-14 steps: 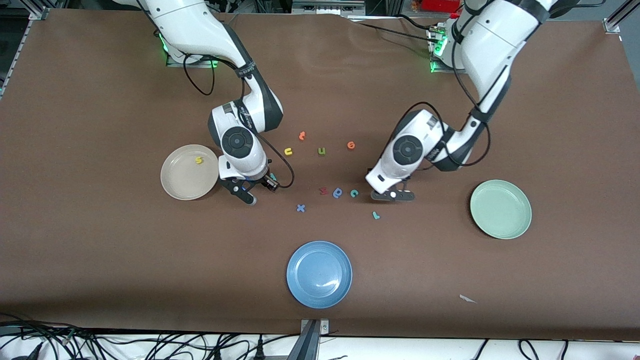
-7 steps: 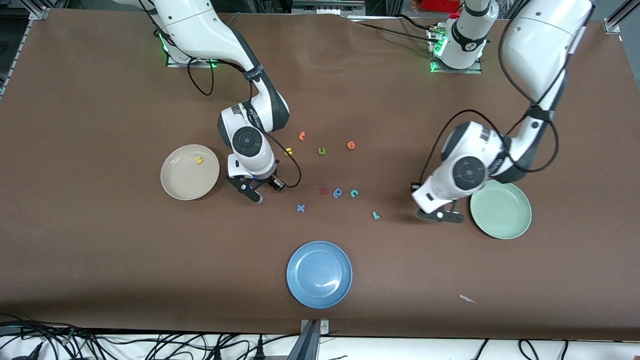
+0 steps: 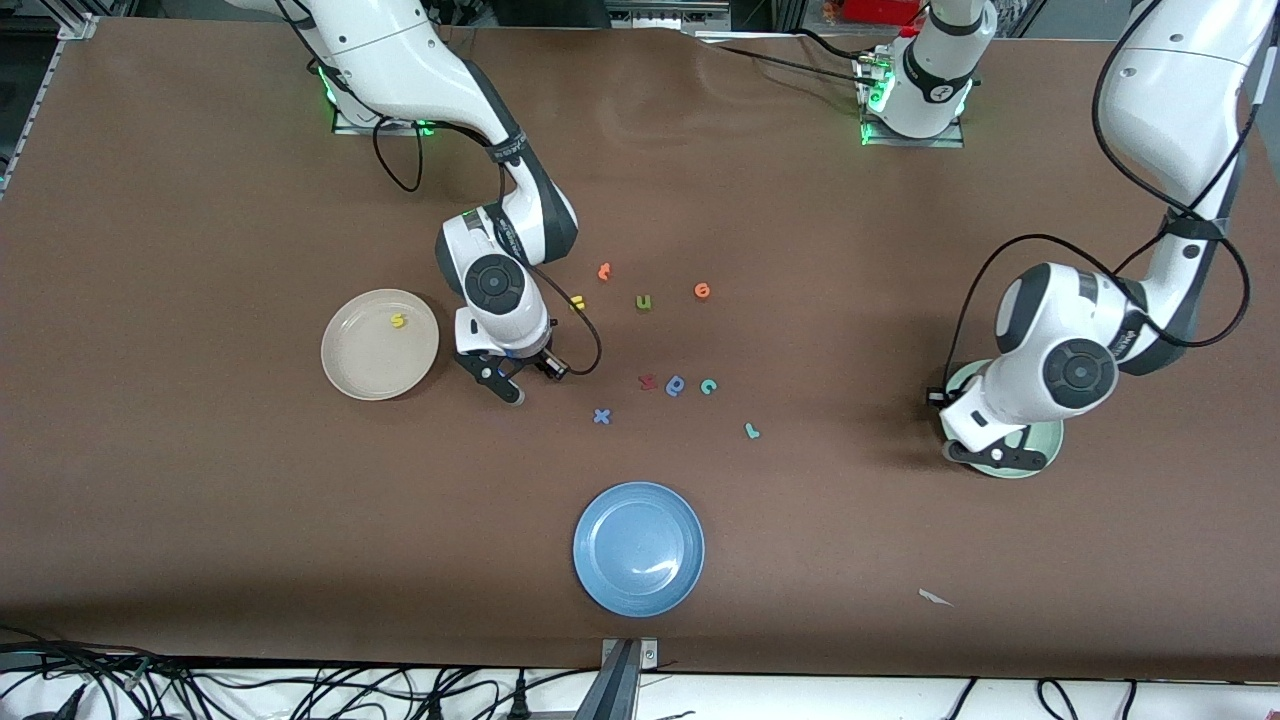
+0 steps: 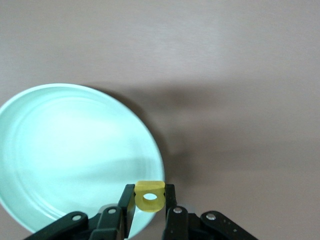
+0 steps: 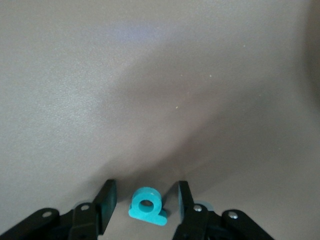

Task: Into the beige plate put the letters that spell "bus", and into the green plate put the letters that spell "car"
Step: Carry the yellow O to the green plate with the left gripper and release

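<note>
The task's letters are tiny foam pieces: a yellow "s" point(image 3: 398, 321) lies in the cream beige plate point(image 3: 352, 370), a yellow "u" point(image 3: 577, 301) sits partly hidden beside the right arm's wrist, a teal "c" point(image 3: 708, 386) and a teal "r" point(image 3: 752, 431) lie on the brown table point(image 3: 200, 500) toward the left arm's end from the blue plate point(image 3: 638, 548) and farther from the front camera than it. The teal "b" point(image 5: 147, 205) lies flat on the table between the spread fingers of the right gripper point(image 5: 145, 202), untouched by either finger; that gripper is low beside the beige plate. The left gripper point(image 4: 149, 200) pinches a yellow "a" point(image 4: 149, 196) between its fingers over the rim of the pale green plate point(image 4: 65, 150). Count: three plates — beige, green, blue — and two arms. The other stray letters number six: an orange one point(image 3: 604, 271), an olive "u" point(image 3: 643, 302), an orange round one point(image 3: 702, 291), a red one point(image 3: 647, 381), a blue round one point(image 3: 675, 385) and a blue "x" point(image 3: 601, 416). A second ago the left gripper hung near the teal "c"; since then it has swung across to the green plate — while the right gripper shifted slightly away from the beige plate and its fingers narrowed a little.
</note>
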Motion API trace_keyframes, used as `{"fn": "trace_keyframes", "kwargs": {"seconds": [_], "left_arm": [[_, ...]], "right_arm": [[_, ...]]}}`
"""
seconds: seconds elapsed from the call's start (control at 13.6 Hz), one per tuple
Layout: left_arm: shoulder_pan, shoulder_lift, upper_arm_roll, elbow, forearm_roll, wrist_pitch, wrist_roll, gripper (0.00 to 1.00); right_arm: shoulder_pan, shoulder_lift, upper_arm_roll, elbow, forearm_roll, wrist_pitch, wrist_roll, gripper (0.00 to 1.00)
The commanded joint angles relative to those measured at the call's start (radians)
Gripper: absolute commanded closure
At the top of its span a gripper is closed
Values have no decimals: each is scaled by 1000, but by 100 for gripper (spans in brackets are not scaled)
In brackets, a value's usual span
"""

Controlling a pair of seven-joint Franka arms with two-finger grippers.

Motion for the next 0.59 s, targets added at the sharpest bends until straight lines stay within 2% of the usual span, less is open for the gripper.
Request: {"fn": "trace_keyframes", "kwargs": {"seconds": [0.0,0.07,0.15,0.22,0.29,0.37,0.51], "left_arm": [[29,-3,-4,7,31,-4,16,80],[39,13,-4,9,51,3,16,77],[45,23,-4,10,75,7,16,75],[55,31,-4,12,94,7,16,48],[58,34,-4,19,110,7,23,10],[59,40,-4,45,118,5,42,0],[52,40,-7,55,98,4,24,0]], "right_arm": [[11,-3,0,-21,15,25,-8,46],[13,-3,0,-19,15,24,-8,48],[13,-3,0,-19,15,24,-8,56],[14,-3,0,-21,15,24,-6,57],[14,-3,9,-21,15,25,-6,57],[14,-3,15,-21,15,25,-6,59],[14,-3,16,-22,15,25,-8,75]]}}
